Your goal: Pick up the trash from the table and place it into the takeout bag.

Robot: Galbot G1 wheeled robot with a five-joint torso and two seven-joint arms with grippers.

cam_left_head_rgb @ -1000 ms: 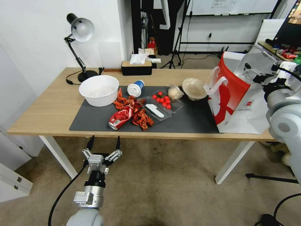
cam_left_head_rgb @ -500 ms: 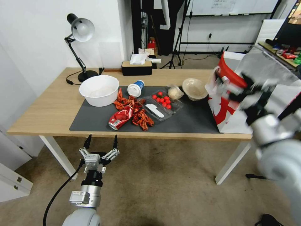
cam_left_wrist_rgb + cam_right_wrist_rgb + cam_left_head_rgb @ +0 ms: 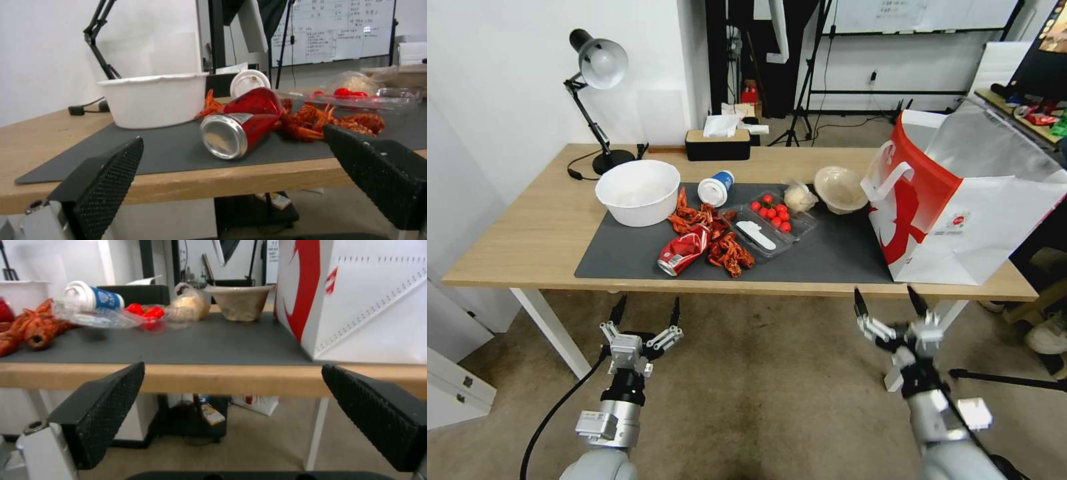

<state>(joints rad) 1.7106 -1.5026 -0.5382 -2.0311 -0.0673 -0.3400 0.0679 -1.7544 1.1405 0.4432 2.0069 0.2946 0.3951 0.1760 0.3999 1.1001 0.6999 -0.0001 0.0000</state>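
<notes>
On the table [image 3: 527,233], the dark mat [image 3: 840,257] carries the trash: a crushed red can [image 3: 684,250] [image 3: 238,130], a blue-and-white paper cup [image 3: 716,188] [image 3: 93,298] on its side, a crumpled clear wrapper [image 3: 798,197] [image 3: 189,308] and a beige bowl [image 3: 840,189] [image 3: 240,306]. The takeout bag [image 3: 954,200] [image 3: 356,300] stands open at the table's right end. My left gripper [image 3: 648,305] hangs open and empty below the table's front edge, facing the can. My right gripper [image 3: 887,297] is open and empty too, below the front edge near the bag.
A large white bowl [image 3: 637,192], red crawfish shells [image 3: 724,250] and a clear tray with cherry tomatoes [image 3: 770,223] also lie on the mat. A desk lamp [image 3: 597,63] and tissue box [image 3: 718,143] stand at the back. White table legs [image 3: 550,330] flank both grippers.
My right arm has swung down from the bag's opening to below the table's front edge. The left gripper has barely moved.
</notes>
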